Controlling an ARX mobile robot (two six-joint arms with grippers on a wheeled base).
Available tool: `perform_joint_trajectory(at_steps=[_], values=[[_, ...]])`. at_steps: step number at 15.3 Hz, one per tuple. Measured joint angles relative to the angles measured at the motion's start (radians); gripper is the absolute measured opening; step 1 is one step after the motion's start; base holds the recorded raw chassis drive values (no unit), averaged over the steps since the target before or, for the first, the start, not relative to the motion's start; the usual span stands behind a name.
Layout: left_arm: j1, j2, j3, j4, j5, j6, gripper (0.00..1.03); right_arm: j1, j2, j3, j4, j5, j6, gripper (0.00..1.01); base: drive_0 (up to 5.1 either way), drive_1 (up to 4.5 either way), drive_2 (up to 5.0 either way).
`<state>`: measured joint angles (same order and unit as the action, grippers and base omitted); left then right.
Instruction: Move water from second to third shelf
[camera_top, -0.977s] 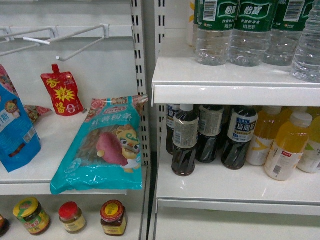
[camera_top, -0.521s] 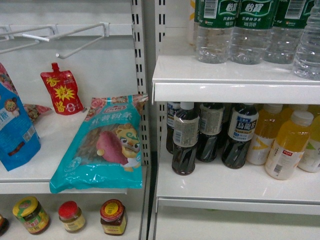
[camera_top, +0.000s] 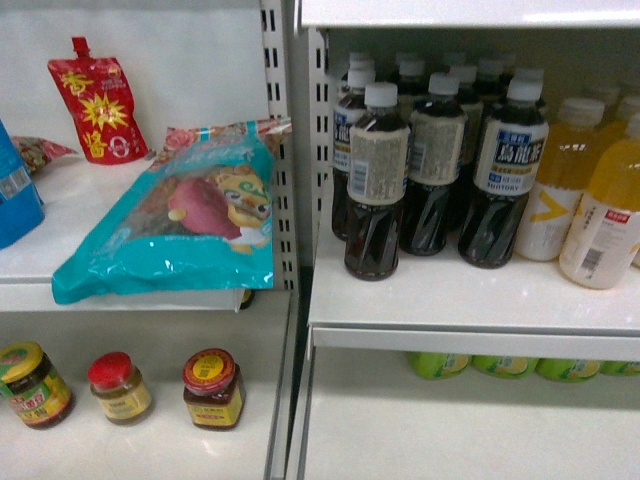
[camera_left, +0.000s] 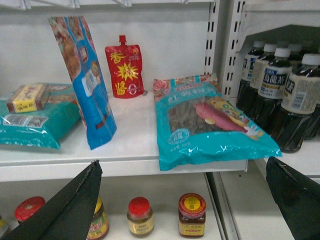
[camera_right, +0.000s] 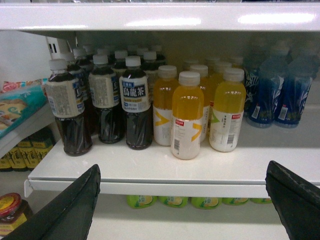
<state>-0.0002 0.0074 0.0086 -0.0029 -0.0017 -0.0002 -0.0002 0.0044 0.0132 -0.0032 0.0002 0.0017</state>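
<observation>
No clear water bottle shows plainly in any view, so the step in hand looks like finding and lining up on one. It is best done by bringing the bottle squarely between the fingers before closing, taking it round the body rather than the cap, and keeping it upright so its neighbours stay standing. The right tool (camera_right: 183, 165) is released, its black fingers spread wide. It faces the white metal shelf (camera_right: 150, 176) carrying the dark tea bottles with white caps (camera_right: 132, 107), the orange juice bottles with white caps (camera_right: 187, 117) and, far right, the blue-tinted bottles (camera_right: 272, 92). Whether those are water I cannot tell. They stand well back and to the right of the tool. The white shelf above (camera_right: 150, 17) shows only its front edge. The left tool (camera_left: 182, 162) is also released and faces the teal plastic noodle bag (camera_left: 207, 122).
</observation>
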Motion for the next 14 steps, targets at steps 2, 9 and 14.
perform_joint_trajectory(at_steps=[2, 9, 14], values=[[0.000, 0.000, 0.000, 0.000, 0.001, 0.000, 0.98, 0.000, 0.000, 0.000, 0.000, 0.000, -0.001, 0.98, 0.0, 0.00, 0.0], [0.000, 0.000, 0.000, -0.003, 0.001, 0.000, 0.98, 0.000, 0.000, 0.000, -0.002, 0.000, 0.000, 0.98, 0.0, 0.00, 0.0], [0.000, 0.000, 0.000, -0.002, 0.001, 0.000, 0.98, 0.000, 0.000, 0.000, -0.002, 0.000, 0.000, 0.98, 0.0, 0.00, 0.0]])
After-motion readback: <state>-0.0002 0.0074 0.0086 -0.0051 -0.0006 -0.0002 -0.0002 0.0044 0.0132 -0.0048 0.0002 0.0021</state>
